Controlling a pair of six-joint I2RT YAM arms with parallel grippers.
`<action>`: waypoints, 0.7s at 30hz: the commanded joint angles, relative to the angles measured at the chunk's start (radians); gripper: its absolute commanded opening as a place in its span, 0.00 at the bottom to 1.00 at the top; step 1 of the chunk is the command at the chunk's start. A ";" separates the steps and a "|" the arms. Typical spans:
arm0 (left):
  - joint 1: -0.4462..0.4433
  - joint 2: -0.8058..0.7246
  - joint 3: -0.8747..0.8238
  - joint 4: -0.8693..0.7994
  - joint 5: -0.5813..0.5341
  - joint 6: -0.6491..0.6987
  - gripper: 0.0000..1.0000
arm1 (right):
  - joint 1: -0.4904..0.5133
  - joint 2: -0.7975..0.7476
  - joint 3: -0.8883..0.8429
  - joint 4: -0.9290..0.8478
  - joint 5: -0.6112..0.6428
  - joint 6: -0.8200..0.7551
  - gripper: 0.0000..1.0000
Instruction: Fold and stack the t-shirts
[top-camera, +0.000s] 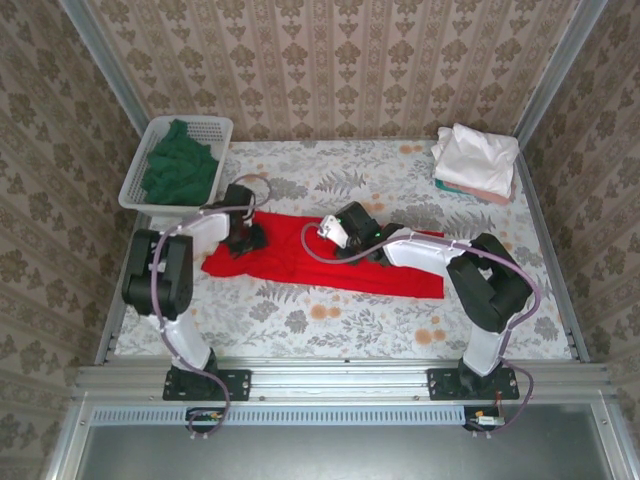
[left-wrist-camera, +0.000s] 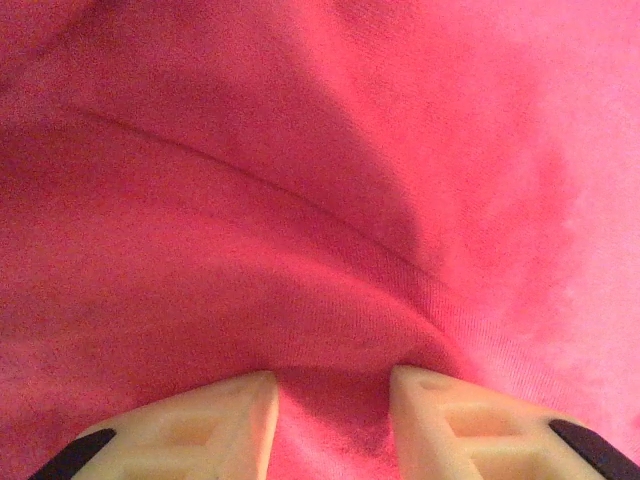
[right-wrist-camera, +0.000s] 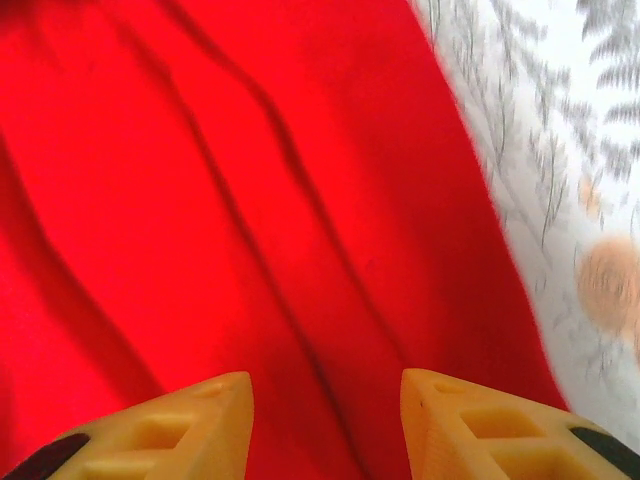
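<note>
I judge that the folding step is in hand. The red t-shirt (top-camera: 320, 272) lies as a long, narrow strip across the middle of the counter (top-camera: 330, 322), not yet a compact packet and not yet stacked.

The left fingers (left-wrist-camera: 250, 402) stand partly apart at its left end. Red cloth fills the gap and a crease runs up to the tips, so I cannot tell if they pinch it. The right fingers (right-wrist-camera: 225, 402) are parted over flat cloth near the strip's middle and hold nothing.

Next, I think, each arm must take one end and bring the strip over itself, keeping the long edges aligned. In the right wrist view the shirt's edge runs straight, with bare counter beside it.

For moving there is free counter in front of the strip and behind it. The basket (top-camera: 190, 121) with the green t-shirt (top-camera: 180, 170) sits in the far left corner, the folded stack (top-camera: 475, 160) in the far right, the stack well apart from the strip but the basket close to its left end. Walls close both sides.
</note>
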 joint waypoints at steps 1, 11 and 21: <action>-0.026 0.117 0.094 -0.060 -0.001 0.039 0.37 | 0.006 0.040 0.062 -0.262 0.117 0.172 0.45; -0.057 0.442 0.708 -0.239 0.104 0.141 0.38 | 0.120 -0.032 -0.029 -0.395 -0.060 0.581 0.47; -0.010 0.021 0.428 -0.123 0.073 0.116 0.72 | 0.095 -0.205 -0.020 -0.374 -0.009 0.585 0.45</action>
